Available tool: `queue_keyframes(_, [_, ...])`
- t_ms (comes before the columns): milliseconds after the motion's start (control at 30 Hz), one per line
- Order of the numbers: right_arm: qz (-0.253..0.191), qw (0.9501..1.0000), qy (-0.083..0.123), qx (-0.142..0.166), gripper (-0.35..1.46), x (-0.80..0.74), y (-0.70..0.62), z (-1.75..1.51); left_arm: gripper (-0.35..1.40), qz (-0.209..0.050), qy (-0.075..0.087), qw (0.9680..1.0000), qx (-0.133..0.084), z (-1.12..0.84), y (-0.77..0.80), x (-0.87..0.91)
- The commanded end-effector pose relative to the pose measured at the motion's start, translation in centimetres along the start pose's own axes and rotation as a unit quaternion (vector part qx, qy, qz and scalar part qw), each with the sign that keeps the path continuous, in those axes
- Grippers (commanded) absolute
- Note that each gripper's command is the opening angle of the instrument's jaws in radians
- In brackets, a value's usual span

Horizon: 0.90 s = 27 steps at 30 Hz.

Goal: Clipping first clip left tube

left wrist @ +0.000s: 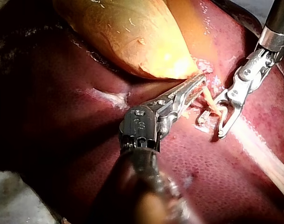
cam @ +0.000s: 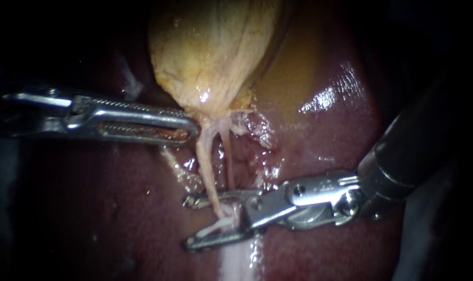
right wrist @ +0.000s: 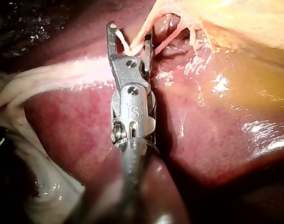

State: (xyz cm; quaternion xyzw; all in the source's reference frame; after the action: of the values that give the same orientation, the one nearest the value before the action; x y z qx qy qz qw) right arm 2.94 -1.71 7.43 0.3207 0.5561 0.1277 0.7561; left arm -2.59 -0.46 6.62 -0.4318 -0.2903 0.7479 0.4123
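nearest me, the right instrument (cam: 189, 222) lay over the liver (cam: 90, 208), jaws apart and straddling the left tube (cam: 205, 166) low down. they weren't squeezing it, and i saw no clip on it. it looked like placement, with the closing to come. that would want a square bite across this tube alone, clear of the right tube (cam: 229, 156). beyond, the left instrument (cam: 192, 128) seemed clamped on the gallbladder (cam: 215, 47) at its neck, drawing the tubes taut.
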Motion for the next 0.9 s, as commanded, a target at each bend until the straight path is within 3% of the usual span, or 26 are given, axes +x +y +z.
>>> queue_keyframes(33, [0.003, 1.0, 0.0, 0.0, 0.15, 0.0, -0.01, -0.01, -0.35, 0.0, 0.0, 1.0, 0.0, 0.0, 0.0, 0.0])
queue_keyframes(300, [0.006, 1.0, -0.005, 0.0, -0.14, -0.02, 0.02, -0.04, -0.35, 0.0, 0.0, 1.0, 0.0, 0.0, 0.0, 0.0])
queue_keyframes(400, [0.01, 0.9999, -0.013, -0.001, -0.35, -0.03, 0.02, -0.05, -0.35, 0.0, 0.0, 1.0, 0.0, 0.0, 0.0, 0.0])
queue_keyframes(667, [0.026, 0.9992, -0.031, -0.002, -0.35, -0.03, 0.0, -0.08, -0.35, 0.0, 0.0, 1.0, 0.0, 0.0, -0.01, 0.0])
queue_keyframes(900, [0.026, 0.9992, -0.031, -0.002, -0.35, -0.04, 0.0, -0.08, -0.35, 0.0, 0.0, 1.0, 0.0, 0.0, -0.01, 0.0])
